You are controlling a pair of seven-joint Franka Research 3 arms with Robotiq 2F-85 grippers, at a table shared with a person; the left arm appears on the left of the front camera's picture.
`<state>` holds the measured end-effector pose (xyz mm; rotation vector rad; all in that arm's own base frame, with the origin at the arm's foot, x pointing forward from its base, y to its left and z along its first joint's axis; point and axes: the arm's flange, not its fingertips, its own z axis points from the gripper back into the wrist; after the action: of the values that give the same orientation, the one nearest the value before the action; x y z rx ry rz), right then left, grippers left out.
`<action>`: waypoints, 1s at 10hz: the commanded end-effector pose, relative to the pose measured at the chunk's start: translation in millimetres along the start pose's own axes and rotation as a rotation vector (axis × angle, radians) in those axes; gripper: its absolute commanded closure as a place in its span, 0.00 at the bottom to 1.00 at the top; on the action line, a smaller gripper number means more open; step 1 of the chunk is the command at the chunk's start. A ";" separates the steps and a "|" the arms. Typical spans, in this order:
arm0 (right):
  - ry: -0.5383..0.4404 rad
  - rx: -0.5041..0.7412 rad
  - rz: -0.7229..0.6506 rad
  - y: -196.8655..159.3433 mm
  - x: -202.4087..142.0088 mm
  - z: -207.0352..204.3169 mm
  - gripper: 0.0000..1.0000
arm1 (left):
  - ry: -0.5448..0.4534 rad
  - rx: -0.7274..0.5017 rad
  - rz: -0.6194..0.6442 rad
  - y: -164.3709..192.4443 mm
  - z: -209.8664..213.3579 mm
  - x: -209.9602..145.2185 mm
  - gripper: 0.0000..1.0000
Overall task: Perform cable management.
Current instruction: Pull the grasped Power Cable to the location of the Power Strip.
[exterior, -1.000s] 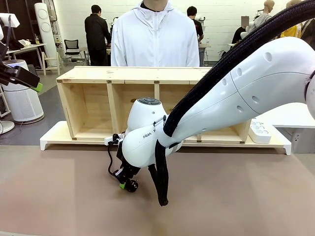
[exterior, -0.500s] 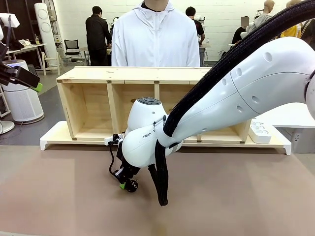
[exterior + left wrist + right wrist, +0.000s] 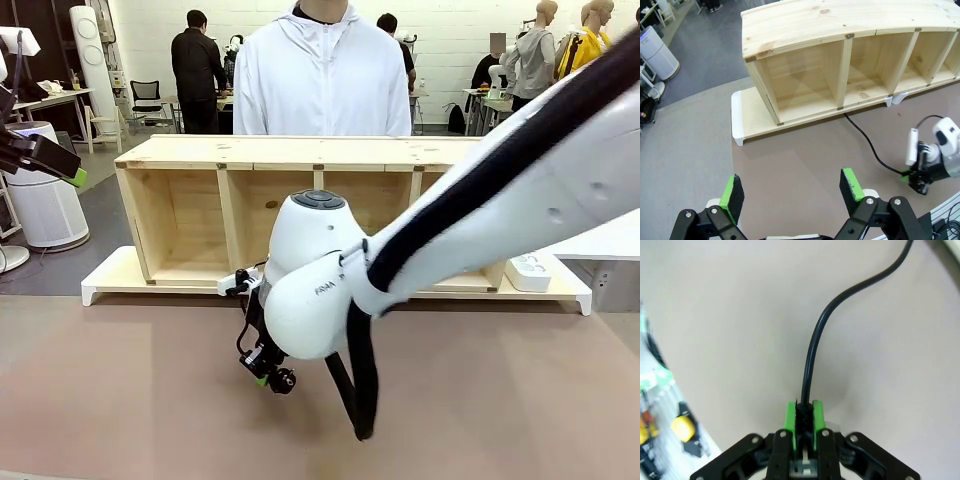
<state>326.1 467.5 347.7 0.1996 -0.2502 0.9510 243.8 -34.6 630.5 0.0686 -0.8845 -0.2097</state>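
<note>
Right gripper (image 3: 804, 412): clamped tight on the cable (image 3: 813, 345) at its plug end.
Cable axis: runs straight ahead of the grip, then bends aside.
Left gripper (image 3: 792, 186): wide open, empty, well apart from the cable; the right arm is nearer.

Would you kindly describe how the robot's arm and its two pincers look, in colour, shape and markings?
The right arm is glossy white with rounded joints, small dark lettering on its casing and a thick black braided hose along it. The left pincer and right pincer are black, with bolted linkages and bright green pads.
</note>
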 end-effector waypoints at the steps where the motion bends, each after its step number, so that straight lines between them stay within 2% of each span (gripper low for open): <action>1: -0.065 -0.049 -0.053 13.3 -39.6 23.3 0.84 | -0.008 0.000 0.002 0.2 -0.4 1.1 0.00; 7: -0.220 -0.223 -0.300 36.2 -152.6 82.7 0.84 | -0.008 0.000 0.002 0.2 -0.4 1.1 0.00; 10: -0.282 -0.258 -0.402 30.5 -187.7 93.3 0.84 | -0.008 0.000 0.002 0.2 -0.4 1.1 0.00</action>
<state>221.7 369.3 417.7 0.1585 -0.5393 0.5285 243.8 -34.6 630.6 0.0687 -0.8847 -0.2097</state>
